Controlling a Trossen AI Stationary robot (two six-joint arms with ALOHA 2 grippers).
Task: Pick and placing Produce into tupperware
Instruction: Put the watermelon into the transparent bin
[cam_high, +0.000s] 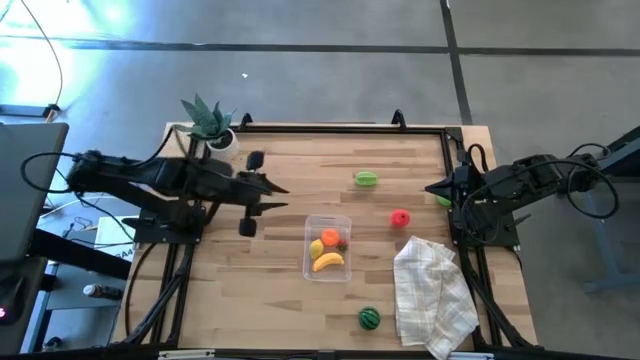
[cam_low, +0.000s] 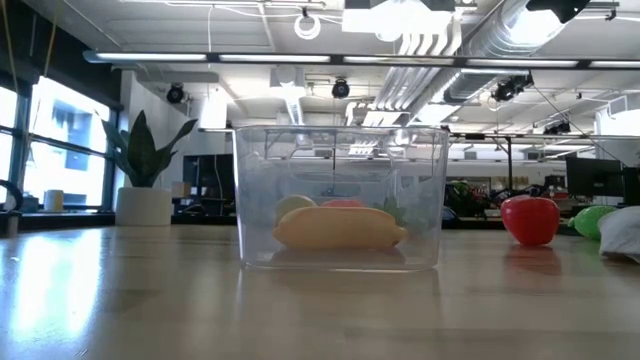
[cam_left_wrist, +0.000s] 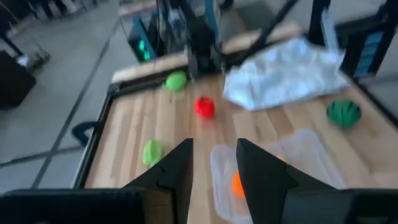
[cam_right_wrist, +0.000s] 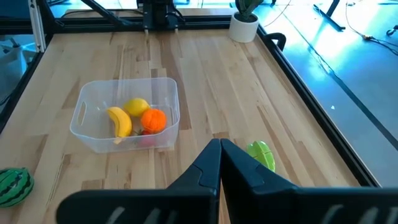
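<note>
Tupperware (cam_high: 327, 246) sits just right of empty left claw (cam_high: 283, 196).

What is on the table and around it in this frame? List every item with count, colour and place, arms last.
tupperware: one, clear, table centre.
banana: one, yellow, in the tub.
lemon: one, yellow, in the tub.
orange: one, orange, in the tub, with something red partly hidden under it.
red fruit: one, red, on the wood right of the tub.
green fruit: one, light green, toward the far edge.
second green piece: one, green, by the right arm's base.
watermelon: one, striped dark green, near edge.
cloth: one, white checked, crumpled, near-right corner.
potted plant: one, spiky green in a white pot, far-left corner.
left gripper: dark, left of the tub, empty, fingers apart.
right gripper: dark, right edge, shut, empty.
</note>
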